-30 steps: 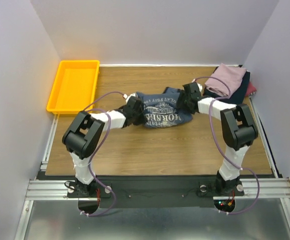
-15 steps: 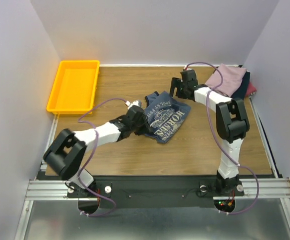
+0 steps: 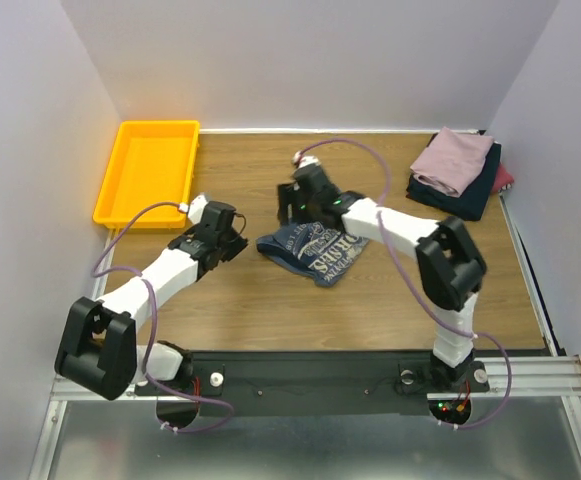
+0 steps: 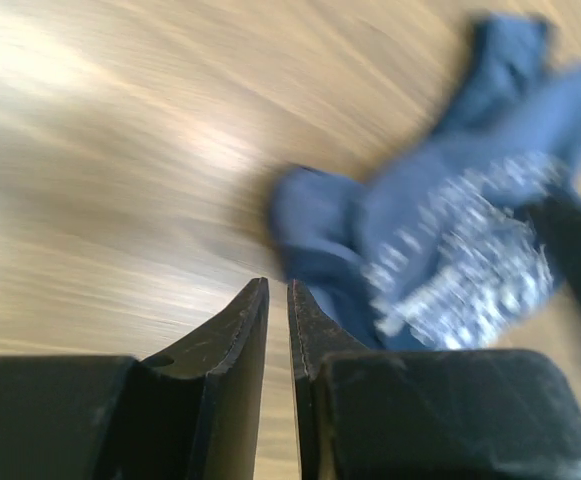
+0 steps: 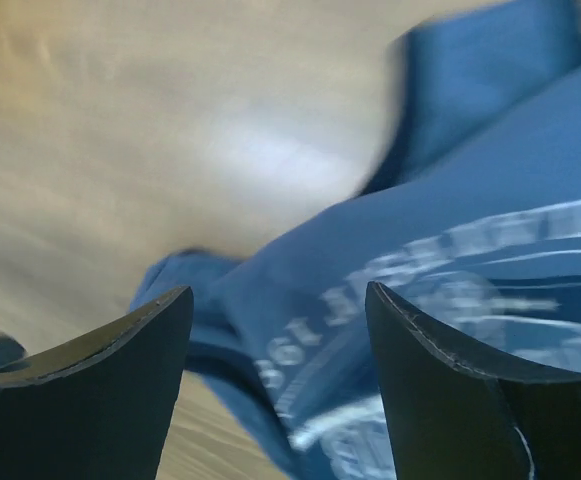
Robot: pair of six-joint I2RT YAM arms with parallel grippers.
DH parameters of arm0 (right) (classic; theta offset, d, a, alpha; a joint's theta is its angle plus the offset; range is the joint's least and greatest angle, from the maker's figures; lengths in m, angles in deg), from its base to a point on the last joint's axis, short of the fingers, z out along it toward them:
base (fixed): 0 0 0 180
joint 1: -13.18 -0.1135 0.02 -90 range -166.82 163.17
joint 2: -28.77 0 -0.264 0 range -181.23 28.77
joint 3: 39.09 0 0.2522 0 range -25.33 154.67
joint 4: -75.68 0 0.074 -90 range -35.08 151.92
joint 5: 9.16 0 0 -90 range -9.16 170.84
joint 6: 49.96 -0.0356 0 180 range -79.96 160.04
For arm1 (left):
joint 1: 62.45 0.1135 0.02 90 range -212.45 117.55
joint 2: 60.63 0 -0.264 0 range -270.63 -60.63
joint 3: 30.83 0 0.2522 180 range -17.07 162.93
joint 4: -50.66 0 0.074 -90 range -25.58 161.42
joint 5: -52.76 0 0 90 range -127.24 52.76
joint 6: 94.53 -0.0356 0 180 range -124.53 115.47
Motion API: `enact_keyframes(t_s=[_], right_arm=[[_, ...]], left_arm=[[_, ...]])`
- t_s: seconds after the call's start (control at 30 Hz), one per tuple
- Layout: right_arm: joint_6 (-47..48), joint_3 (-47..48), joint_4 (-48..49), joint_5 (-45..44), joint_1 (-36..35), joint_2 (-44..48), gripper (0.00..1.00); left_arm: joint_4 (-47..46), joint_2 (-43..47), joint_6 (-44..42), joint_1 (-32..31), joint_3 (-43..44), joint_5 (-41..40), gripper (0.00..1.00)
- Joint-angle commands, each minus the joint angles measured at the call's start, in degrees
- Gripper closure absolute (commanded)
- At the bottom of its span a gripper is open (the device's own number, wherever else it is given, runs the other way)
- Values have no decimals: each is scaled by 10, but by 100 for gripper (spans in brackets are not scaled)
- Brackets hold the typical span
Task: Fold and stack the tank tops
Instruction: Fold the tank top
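The slate-blue tank top with pale lettering lies crumpled in the middle of the table. My left gripper is just left of it, apart from the cloth. In the left wrist view my left gripper is shut on nothing, and the top lies ahead to the right. My right gripper hovers over the top's far left corner. In the right wrist view it is open and empty above the lettered cloth. A mauve-pink top lies folded on a navy one at the back right, with a maroon one at their right.
A yellow plastic tray sits at the back left corner. White walls close in the table on three sides. Bare wood shows in front of the blue top and between it and the tray.
My left gripper has let go of the blue top and pulled back to the left. My right arm has swung from the back right to over the top's left part. The top has shifted and crumpled.
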Motion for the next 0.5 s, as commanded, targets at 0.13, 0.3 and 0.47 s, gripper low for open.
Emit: enact_keyframes(t_s=[0.13, 0.3, 0.47], right_arm=[[-46, 99, -53, -84, -60, -113, 27], [-64, 95, -68, -135, -63, -122, 35], [-75, 86, -67, -144, -64, -117, 56]], left_arm=[[-30, 17, -19, 76, -36, 33, 77], [-50, 6, -28, 82, -48, 65, 79], [-82, -9, -42, 82, -51, 108, 81]])
